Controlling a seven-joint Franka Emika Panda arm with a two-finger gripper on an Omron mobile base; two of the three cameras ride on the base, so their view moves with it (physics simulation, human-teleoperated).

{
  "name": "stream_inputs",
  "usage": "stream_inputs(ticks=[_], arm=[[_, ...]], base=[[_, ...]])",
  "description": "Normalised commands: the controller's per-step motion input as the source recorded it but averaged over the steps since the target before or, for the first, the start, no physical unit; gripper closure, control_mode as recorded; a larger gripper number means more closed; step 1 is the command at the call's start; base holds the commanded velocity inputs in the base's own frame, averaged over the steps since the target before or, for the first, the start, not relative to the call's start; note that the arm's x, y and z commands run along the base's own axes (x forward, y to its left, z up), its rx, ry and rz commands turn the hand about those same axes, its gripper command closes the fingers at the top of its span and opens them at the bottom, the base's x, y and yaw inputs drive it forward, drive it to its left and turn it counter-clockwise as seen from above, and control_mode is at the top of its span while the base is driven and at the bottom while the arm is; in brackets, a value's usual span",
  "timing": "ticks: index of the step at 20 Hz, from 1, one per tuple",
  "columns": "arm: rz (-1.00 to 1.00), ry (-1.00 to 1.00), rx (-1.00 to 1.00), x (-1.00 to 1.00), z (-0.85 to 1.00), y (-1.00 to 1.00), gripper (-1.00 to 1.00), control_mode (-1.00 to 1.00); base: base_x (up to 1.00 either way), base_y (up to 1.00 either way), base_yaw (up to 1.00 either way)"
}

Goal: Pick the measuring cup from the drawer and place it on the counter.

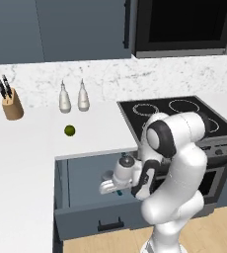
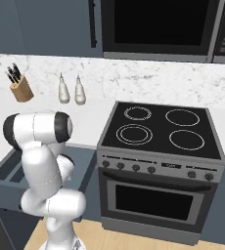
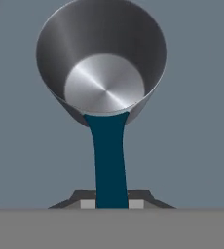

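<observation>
In the hand view the measuring cup (image 3: 102,63), a grey metal cup with a teal-blue handle, lies on the grey-blue floor of the drawer (image 3: 196,121). Its handle runs down between my fingertips (image 3: 87,204), and my gripper (image 3: 111,204) is shut on it. From the left base view the arm bends down into the open slate-blue drawer (image 1: 81,215), with the gripper (image 1: 116,191) low inside it. A sliver of teal handle shows under the hand there. The white counter (image 1: 21,153) spreads above and left of the drawer.
A green lime (image 1: 69,130) sits on the counter just behind the drawer opening. Two white bottles (image 1: 73,97) and a knife block (image 1: 12,105) stand by the backsplash. The black stovetop (image 1: 179,116) and oven are right of the drawer.
</observation>
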Motion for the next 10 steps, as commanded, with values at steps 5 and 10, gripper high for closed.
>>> stream_inputs(ticks=[5,10], arm=[[0.05,0.00,0.00,-0.09,1.00,0.00,1.00,-1.00],[0.02,0.04,0.00,0.34,1.00,0.04,1.00,-1.00]], base=[[0.00,0.00,0.00],[0.00,0.00,0.00]])
